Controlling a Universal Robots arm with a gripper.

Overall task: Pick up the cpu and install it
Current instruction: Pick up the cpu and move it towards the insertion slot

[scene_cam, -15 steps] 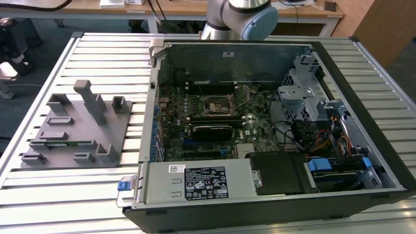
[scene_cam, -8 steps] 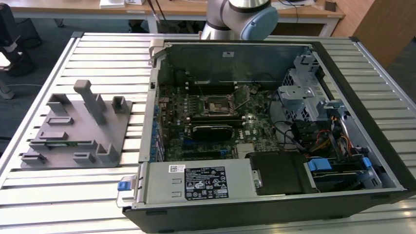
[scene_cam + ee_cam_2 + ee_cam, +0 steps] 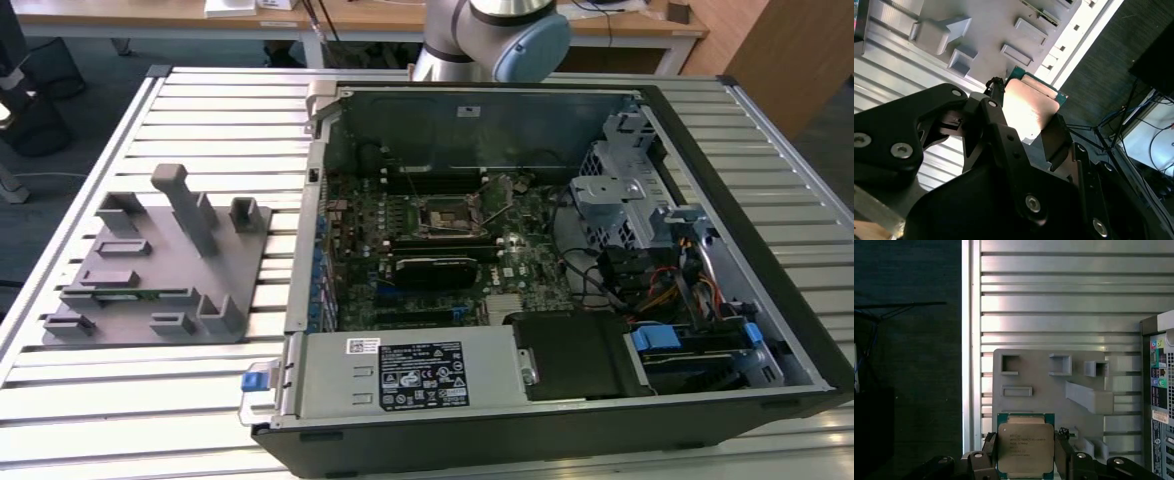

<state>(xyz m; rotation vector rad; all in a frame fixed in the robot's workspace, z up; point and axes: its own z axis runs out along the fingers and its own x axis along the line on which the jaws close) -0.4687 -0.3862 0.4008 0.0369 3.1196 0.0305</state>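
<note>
— Black gripper [image 3: 1026, 462] links up close. Pinching what?
— Pinching the cpu [image 3: 1025, 442] by two opposite edges, closed just to chip width; same in the second wrist view, cpu [image 3: 1030, 105] wedged between dark fingers [image 3: 995, 117].
— Why by the edges?
— Probably to spare the underside and keep the silver top level. Held over the grey fixture plate [image 3: 1044, 397], apart from it by the look. Not yet at the open computer case [image 3: 400, 110] or its black socket [image 3: 442, 214].
</note>
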